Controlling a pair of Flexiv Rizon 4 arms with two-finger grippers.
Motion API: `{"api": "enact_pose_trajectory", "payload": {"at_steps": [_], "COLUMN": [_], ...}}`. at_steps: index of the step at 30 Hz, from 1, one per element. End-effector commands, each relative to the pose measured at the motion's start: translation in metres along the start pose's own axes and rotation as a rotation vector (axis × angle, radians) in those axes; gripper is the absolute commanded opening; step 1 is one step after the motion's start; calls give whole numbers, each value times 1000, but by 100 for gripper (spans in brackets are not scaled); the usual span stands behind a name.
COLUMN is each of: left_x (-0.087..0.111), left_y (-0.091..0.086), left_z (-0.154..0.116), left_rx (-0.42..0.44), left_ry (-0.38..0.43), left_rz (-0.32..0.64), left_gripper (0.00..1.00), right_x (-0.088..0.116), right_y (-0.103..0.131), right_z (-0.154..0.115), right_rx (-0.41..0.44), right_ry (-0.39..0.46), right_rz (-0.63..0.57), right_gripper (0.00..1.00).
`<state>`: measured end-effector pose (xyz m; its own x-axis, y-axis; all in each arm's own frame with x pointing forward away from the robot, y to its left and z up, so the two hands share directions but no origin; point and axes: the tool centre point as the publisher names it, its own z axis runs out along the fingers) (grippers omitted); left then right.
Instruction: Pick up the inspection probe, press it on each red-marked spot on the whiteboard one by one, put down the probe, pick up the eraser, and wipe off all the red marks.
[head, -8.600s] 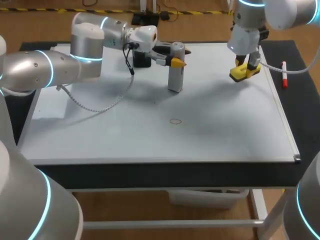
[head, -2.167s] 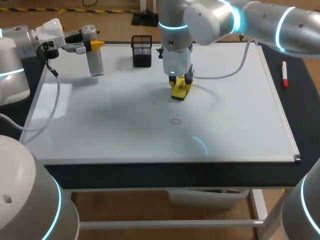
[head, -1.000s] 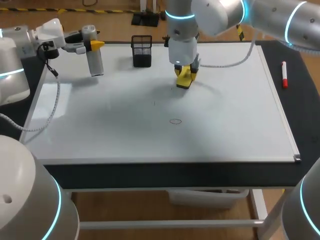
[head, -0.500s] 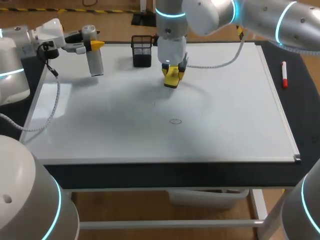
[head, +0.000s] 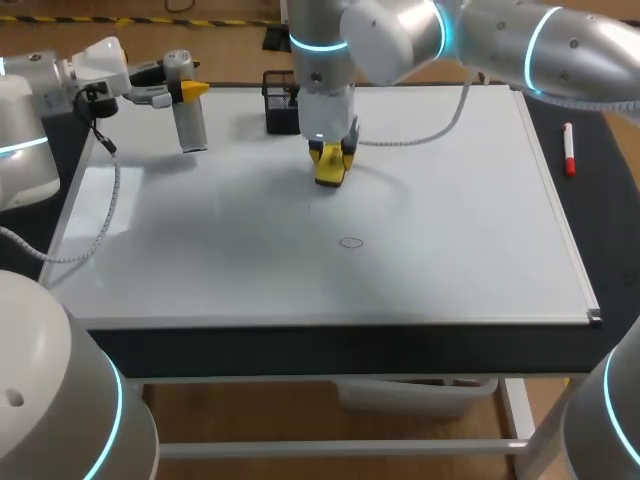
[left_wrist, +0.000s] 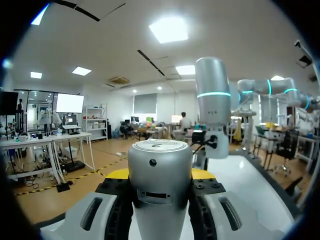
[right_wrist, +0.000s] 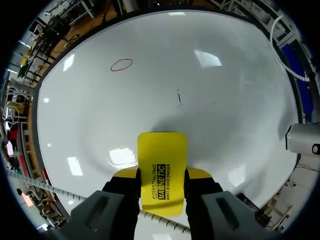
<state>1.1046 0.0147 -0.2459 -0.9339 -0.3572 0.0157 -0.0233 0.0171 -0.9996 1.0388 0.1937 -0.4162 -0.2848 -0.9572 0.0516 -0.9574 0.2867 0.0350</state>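
Robotics lab, test bench. Evidence: two silver jointed arms with glowing cyan rings, left arm (head: 45, 135) and right arm (head: 520, 45), both over one table; loose cable trailing from each wrist; whiteboard (head: 450, 220) laid flat as work surface on white-framed table (head: 516, 410); black mesh holder (head: 279, 112) at far edge; red marker (head: 568, 148) on dark mat, right

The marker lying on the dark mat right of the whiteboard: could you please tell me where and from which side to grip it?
Probably the white barrel at mid-length, from straight above. The marker lies flat on the dark mat, running alongside the whiteboard's edge, so the fingers should close across its thin width.
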Motion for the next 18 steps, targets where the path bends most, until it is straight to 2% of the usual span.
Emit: {"api": "enact_pose_trajectory", "payload": {"at_steps": [1,8,18], "left_x": [1,1,1], "left_y": [-1,-1,-1], "left_z": [0,0,0], "left_rx": [0,0,0], "left_ry": [-1,-1,-1], "left_rz": [1,1,1], "left_gripper": [0,0,0], "right_x": [-2,-1,19], "right_y": [-3,-2,-5], "right_z": [8,12,22], "right_rx": [-8,-19,-28], "right_ry": [10,16,37], "right_rz": [-4,-5,28], "right_gripper": [0,0,0]}}
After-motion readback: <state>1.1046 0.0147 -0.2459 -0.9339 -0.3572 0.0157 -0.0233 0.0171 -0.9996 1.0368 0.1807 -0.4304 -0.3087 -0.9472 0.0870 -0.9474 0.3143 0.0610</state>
